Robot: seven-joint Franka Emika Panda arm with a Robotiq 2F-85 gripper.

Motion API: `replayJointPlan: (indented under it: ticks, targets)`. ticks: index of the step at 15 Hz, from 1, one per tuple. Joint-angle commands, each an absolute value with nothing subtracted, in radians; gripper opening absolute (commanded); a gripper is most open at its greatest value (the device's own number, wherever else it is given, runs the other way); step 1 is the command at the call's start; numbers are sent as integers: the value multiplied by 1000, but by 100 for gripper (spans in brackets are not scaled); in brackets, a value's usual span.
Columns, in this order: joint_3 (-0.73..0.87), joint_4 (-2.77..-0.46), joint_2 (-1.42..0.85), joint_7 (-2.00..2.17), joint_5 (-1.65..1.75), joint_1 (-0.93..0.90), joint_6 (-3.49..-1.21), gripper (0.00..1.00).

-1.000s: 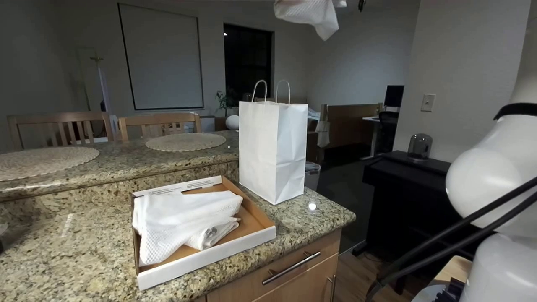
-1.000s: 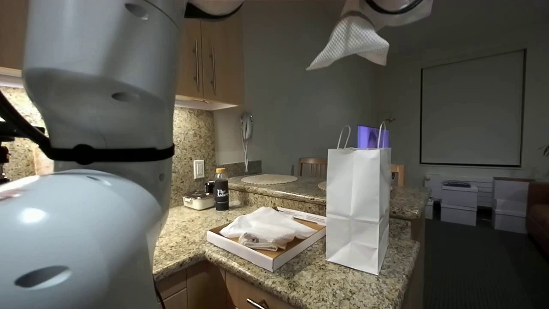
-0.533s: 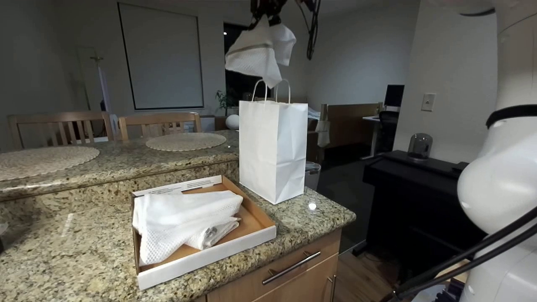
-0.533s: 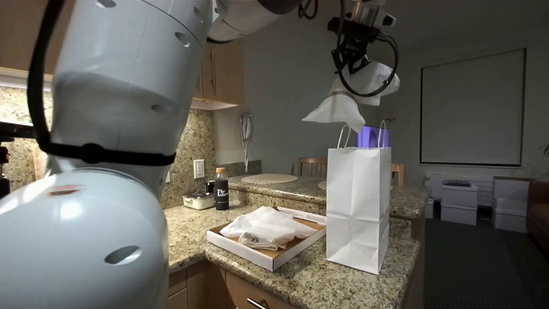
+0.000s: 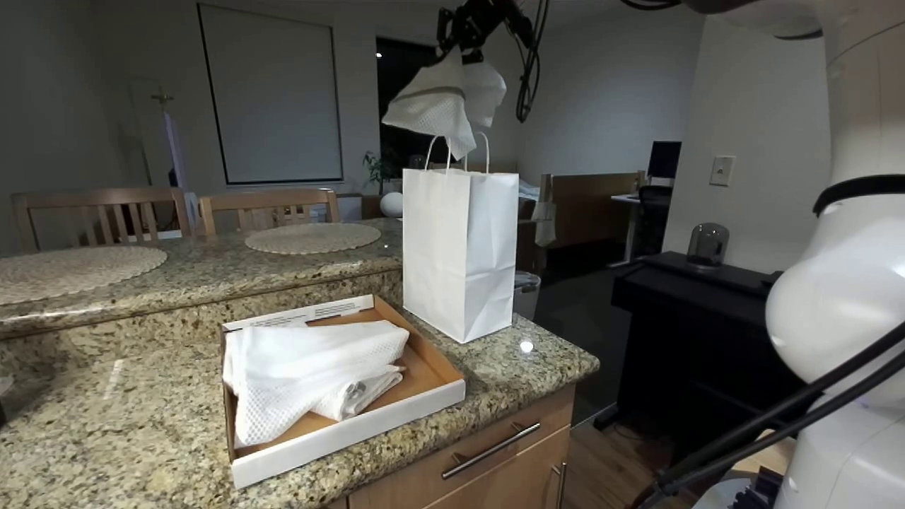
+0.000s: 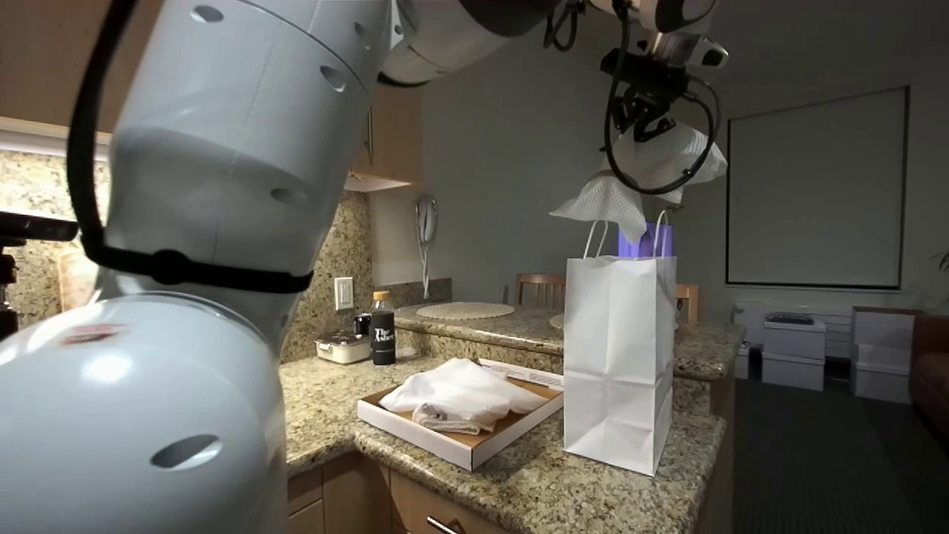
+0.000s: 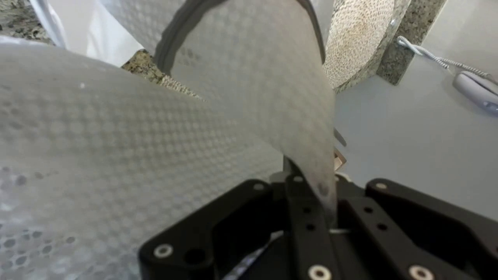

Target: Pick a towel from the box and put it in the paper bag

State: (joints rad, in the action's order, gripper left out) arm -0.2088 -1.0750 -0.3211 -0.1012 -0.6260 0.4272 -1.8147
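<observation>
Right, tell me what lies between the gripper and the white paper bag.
The white mesh towel, hanging from the gripper over the white paper bag: in both exterior views its lowest corner shows level with the loop handles.

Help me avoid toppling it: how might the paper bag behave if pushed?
The paper bag might tip easily, being clearly taller than wide. It would likely dent, being creased paper. It may slide: the countertop looks glossy.

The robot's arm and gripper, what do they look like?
In an exterior view the arm is glossy white, with thick rounded segments, oval recesses, a black strap and a black cable alongside. The gripper is black; the wrist view shows its angular links dotted with pale round screw heads. A black cable loop hangs near it.
</observation>
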Motion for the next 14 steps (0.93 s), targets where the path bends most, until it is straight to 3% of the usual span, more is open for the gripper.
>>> replayJointPlan:
  ticks: [1,14]
  targets:
    - [-203,-1106,-292,-104,-679,461,-1832,4]
    - [-154,-1090,-334,-68,-753,517,-1858,3]
